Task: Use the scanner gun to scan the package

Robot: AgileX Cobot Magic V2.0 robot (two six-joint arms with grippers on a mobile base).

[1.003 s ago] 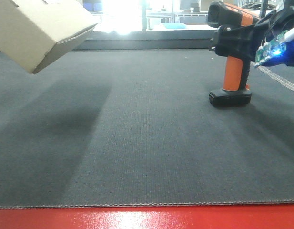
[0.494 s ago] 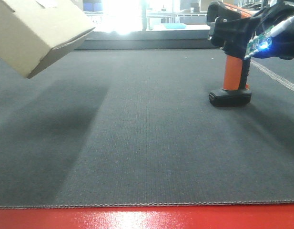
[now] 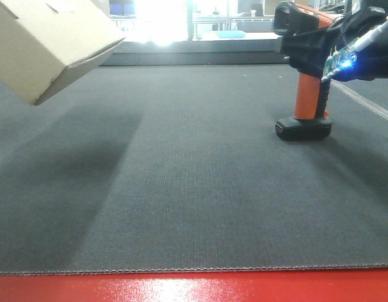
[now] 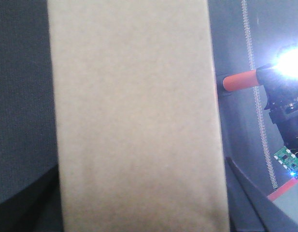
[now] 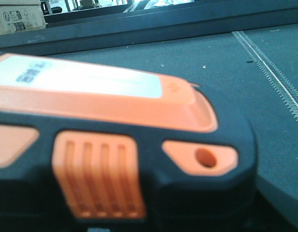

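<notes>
The package (image 3: pixel 49 44), a plain cardboard box, hangs tilted above the mat at the upper left. It fills the left wrist view (image 4: pixel 134 116). My left gripper (image 4: pixel 139 208) is shut on it, with a dark finger (image 4: pixel 249 195) showing past its right side. The orange and black scanner gun (image 3: pixel 305 94) stands upright on its base at the right. My right gripper (image 3: pixel 314 51) is at the scanner's head, with a blue light on its circuit board. The scanner's head fills the right wrist view (image 5: pixel 115 111), and the jaws are hidden there.
A dark grey mat (image 3: pixel 194 189) covers the table, with a red front edge (image 3: pixel 194 288) and a stitched seam (image 3: pixel 370 104) at the right. A raised ledge (image 3: pixel 194 58) runs along the back. A printed carton (image 5: pixel 21 17) stands far behind.
My right gripper has closed in on the scanner's head. The package has drifted slightly. The scanner has stayed standing on the mat.
</notes>
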